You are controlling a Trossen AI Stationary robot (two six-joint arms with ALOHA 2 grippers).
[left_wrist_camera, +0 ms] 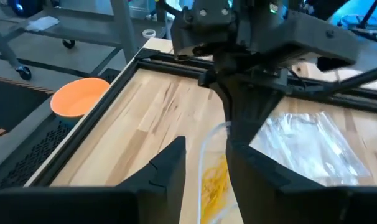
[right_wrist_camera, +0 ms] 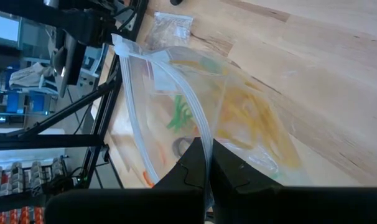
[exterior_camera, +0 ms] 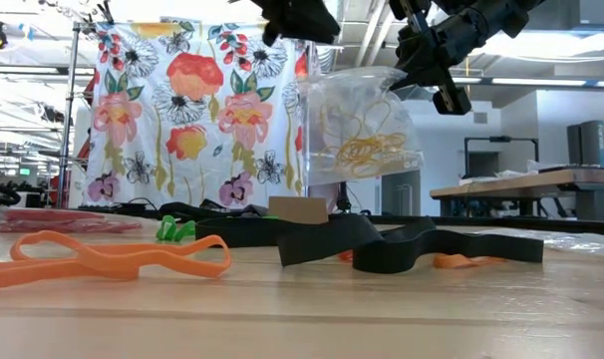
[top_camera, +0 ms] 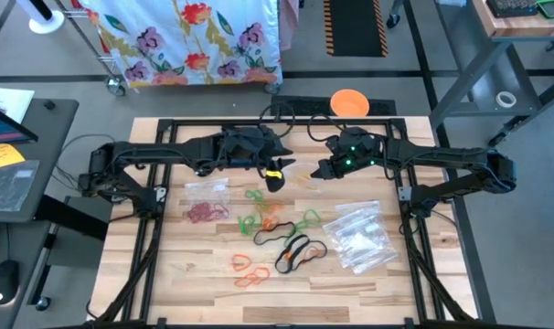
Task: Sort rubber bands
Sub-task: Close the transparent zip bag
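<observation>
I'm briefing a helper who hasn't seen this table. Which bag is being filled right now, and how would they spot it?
Look to the far middle of the wooden table, where the two arms meet. There the right gripper pinches the rim of a clear zip bag hanging above the tabletop. Unlike the flat bags lying on the table, it is lifted and holds yellow rubber bands.

1. No legible text, labels, brands or numbers anywhere.
2. Only sign-like marking: black-and-orange hazard striping on floor mat [top_camera: 355, 20], at 12 o'clock beyond table [top_camera: 167, 274].
</observation>
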